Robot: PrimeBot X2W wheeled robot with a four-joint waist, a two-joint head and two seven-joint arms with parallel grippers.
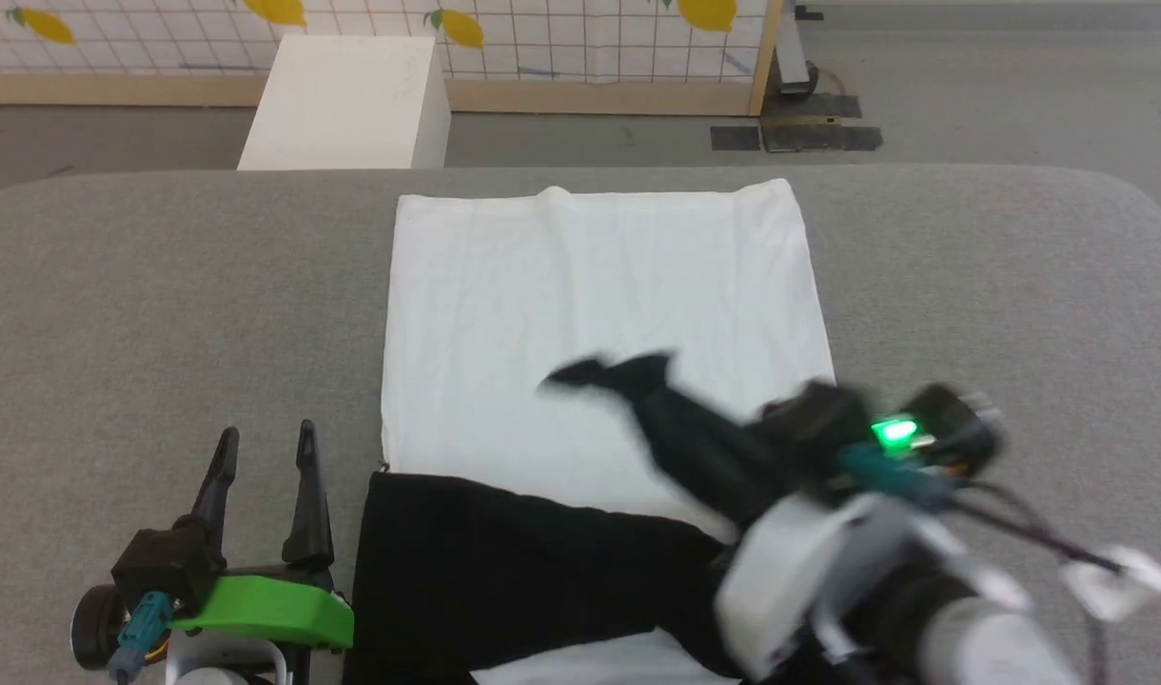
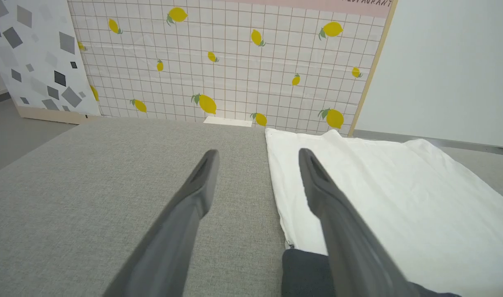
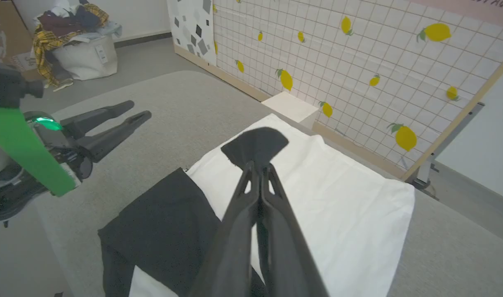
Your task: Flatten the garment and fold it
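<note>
Right tool [image 3: 259,168] pinches the garment's [image 1: 600,285] black cuff [image 3: 255,144] over its body, likely folding inward; left tool [image 1: 262,442] gapes empty

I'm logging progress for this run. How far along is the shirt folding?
Done: the shirt lies flat on the table, and one black sleeve looks folded across its near end. In hand: the right end effector is shut on the other sleeve's cuff, held above the white body; the left end effector is open beside the shirt. Left: lay that sleeve down, then fold the body.
</note>
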